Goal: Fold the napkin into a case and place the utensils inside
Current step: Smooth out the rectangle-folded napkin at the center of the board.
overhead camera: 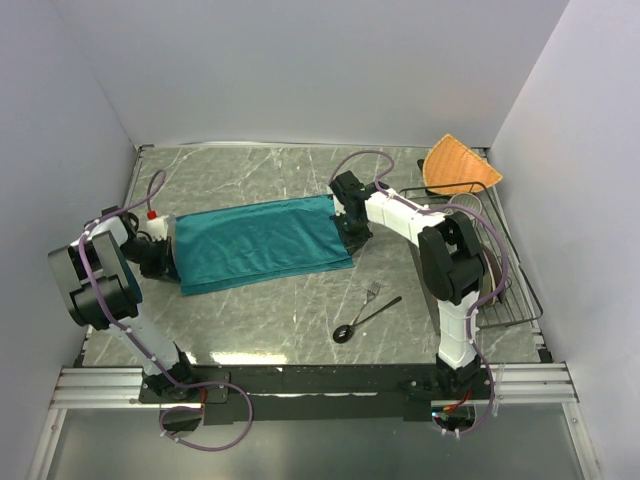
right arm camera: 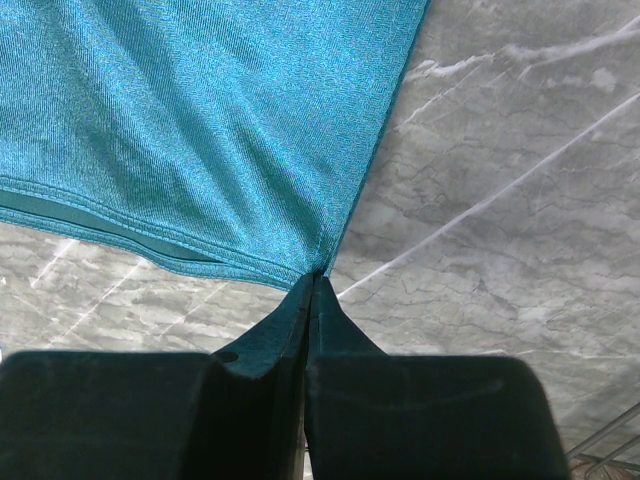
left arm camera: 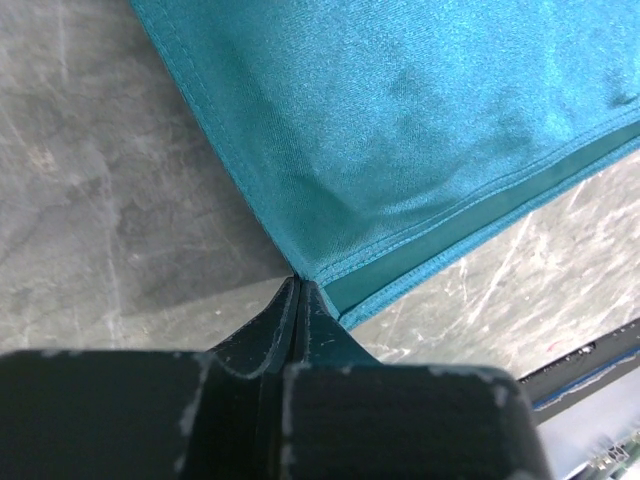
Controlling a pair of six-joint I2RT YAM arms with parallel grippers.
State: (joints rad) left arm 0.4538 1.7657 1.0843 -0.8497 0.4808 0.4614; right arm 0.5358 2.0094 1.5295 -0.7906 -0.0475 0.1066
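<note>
The teal napkin (overhead camera: 262, 243) lies folded in a long band across the middle of the marble table. My left gripper (overhead camera: 166, 250) is shut on its left end; in the left wrist view (left arm camera: 298, 282) the jaws pinch a corner of the doubled cloth (left arm camera: 400, 120). My right gripper (overhead camera: 345, 228) is shut on the right end; in the right wrist view (right arm camera: 316, 276) the jaws pinch a corner of the napkin (right arm camera: 200, 120). The silver fork (overhead camera: 372, 293) and the dark spoon (overhead camera: 366, 319) lie on the table in front of the napkin's right end.
An orange woven fan-shaped cloth (overhead camera: 459, 165) sits at the back right. A wire rack (overhead camera: 505, 280) with plates stands along the right edge behind the right arm. White walls enclose the table on three sides.
</note>
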